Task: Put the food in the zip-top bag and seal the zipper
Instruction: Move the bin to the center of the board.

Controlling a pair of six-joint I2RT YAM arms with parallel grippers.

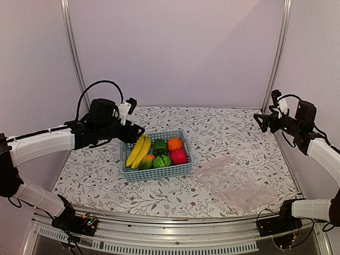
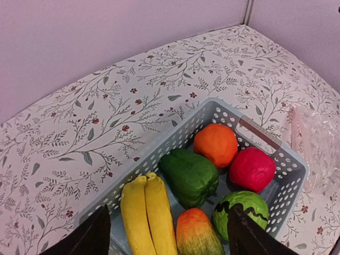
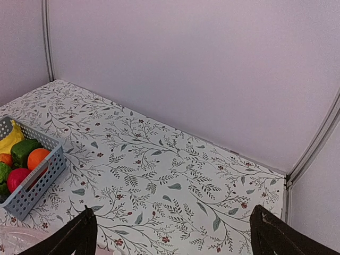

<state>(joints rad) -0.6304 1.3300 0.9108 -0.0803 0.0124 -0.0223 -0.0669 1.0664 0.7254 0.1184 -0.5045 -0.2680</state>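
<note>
All the food [image 1: 159, 152] sits in the basket [image 1: 157, 172], none of it bagged. The left gripper [image 1: 133, 130] hangs over the bananas [image 1: 139, 151], jaws apart, likely poised for a first pick. The right gripper [image 1: 261, 121], also spread, is held high, well clear of the bag [image 1: 234, 183] lying just right of the basket.

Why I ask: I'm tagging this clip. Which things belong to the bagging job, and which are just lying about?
Job: bananas, green pepper, orange, pink-red fruit, round green ball, mango, zip-top bag.
Just there: light-blue basket, floral table.
</note>
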